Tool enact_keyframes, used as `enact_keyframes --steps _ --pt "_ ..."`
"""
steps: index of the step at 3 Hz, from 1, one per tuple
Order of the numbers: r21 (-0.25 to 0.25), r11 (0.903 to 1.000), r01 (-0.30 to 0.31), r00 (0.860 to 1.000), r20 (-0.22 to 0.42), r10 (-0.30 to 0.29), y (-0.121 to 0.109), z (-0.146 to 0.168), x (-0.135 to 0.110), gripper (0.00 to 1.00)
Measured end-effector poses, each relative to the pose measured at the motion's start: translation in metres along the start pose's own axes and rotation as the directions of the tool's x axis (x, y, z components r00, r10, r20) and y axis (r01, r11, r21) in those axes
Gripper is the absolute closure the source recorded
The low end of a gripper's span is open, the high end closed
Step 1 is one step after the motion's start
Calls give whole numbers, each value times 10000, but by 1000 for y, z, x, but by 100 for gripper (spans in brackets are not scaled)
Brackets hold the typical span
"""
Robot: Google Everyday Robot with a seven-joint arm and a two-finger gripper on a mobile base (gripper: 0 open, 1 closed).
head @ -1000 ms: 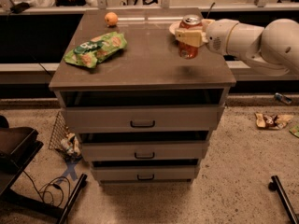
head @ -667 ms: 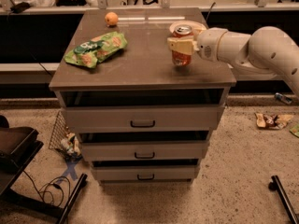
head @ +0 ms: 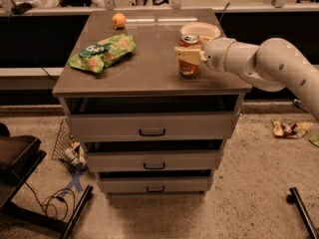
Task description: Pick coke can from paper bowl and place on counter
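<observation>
The coke can (head: 189,68), red with a silver top, stands upright on the counter (head: 144,68) near its right front part. My gripper (head: 188,57) reaches in from the right on a white arm and is opening around the can, its pale fingers (head: 187,58) across the can's middle. The paper bowl (head: 200,30), white and shallow, sits empty just behind the can, near the counter's right edge.
A green snack bag (head: 102,52) lies on the counter's left half. An orange fruit (head: 118,20) sits at the back left. Three drawers with black handles (head: 152,132) are below. Cables and litter lie on the floor at both sides.
The gripper has carried the can out of the bowl, leftward and down toward the front. The can now rests on the counter and the bowl shows empty behind it.
</observation>
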State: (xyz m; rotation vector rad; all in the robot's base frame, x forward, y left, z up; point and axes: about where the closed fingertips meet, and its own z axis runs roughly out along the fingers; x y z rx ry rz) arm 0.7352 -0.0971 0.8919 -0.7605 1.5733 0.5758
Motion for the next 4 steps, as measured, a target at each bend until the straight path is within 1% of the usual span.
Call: enact_keyframes --steps 1,2,3,4 --pt "-43 10000 -1 10000 4 1 2 2 0 60" --pt "-103 9999 -2 10000 9 2 5 5 -1 29" --pt "-139 9999 -3 10000 12 3 6 7 -1 6" --pt "-169 9999 -3 10000 15 3 8 9 -1 0"
